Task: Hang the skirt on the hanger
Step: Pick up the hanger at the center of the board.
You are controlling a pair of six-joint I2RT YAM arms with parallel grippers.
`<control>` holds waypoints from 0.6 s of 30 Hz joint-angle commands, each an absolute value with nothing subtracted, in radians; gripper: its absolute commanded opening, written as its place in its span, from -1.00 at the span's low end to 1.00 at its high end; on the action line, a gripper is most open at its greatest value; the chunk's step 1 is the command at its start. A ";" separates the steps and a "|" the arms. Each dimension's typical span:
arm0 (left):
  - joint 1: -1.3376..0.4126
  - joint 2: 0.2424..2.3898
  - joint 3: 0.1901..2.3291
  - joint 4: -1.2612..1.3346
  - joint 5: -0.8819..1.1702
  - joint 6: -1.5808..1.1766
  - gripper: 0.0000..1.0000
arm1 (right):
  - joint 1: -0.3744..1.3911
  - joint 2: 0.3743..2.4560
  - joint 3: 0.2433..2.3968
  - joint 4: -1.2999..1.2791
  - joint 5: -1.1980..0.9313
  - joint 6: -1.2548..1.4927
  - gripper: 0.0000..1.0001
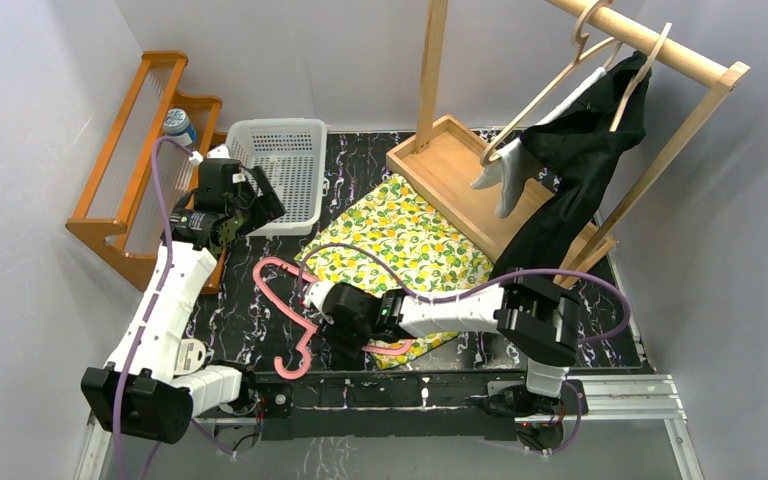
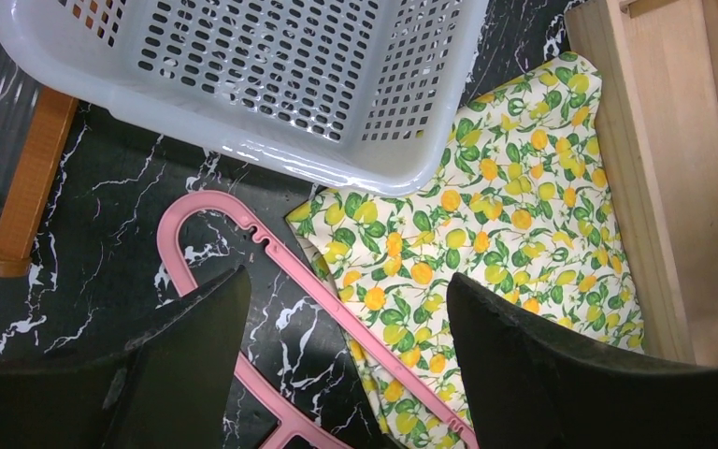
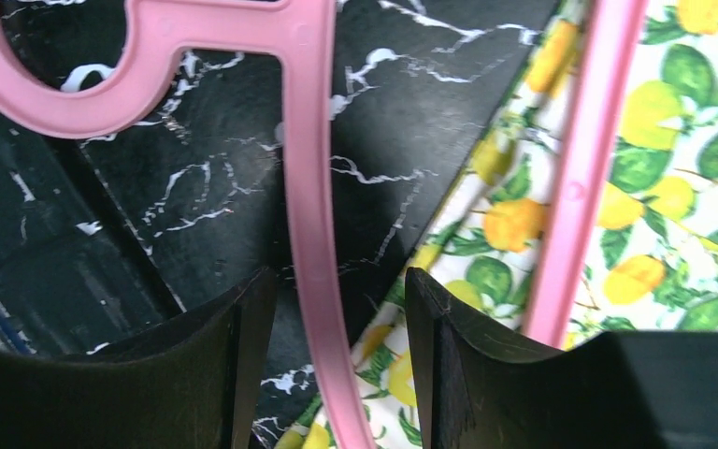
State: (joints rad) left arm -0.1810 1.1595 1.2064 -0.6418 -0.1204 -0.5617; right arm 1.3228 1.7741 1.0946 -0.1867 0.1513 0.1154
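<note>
The skirt (image 1: 400, 240), white cloth printed with lemons, lies flat on the black marble table; it also shows in the left wrist view (image 2: 495, 206) and the right wrist view (image 3: 682, 187). The pink plastic hanger (image 1: 285, 300) lies on the table at the skirt's left edge, one arm on the cloth. My right gripper (image 1: 318, 312) is low over it and open (image 3: 337, 318), its fingers either side of the hanger's thin bar (image 3: 313, 234) with gaps on both sides. My left gripper (image 1: 270, 208) hangs open (image 2: 346, 313) by the basket's front edge, holding nothing.
A white plastic basket (image 1: 280, 165) stands just behind the left gripper. At the back right is a wooden garment rack (image 1: 440, 165) with wooden hangers and a black garment (image 1: 580, 170). An orange wooden rack (image 1: 140, 150) and a bottle (image 1: 178, 125) stand at the left.
</note>
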 commanded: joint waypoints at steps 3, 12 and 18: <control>-0.172 1.147 1.242 -0.670 -0.123 -0.566 0.52 | 1.341 1.824 1.165 -0.219 0.089 0.096 0.13; -0.169 1.142 1.246 -0.689 -0.127 -0.554 0.53 | 1.341 1.884 1.196 -0.243 0.174 0.102 -0.09; -0.166 1.131 1.262 -0.706 -0.134 -0.561 0.54 | 1.343 1.878 1.206 -0.268 0.155 0.094 -0.55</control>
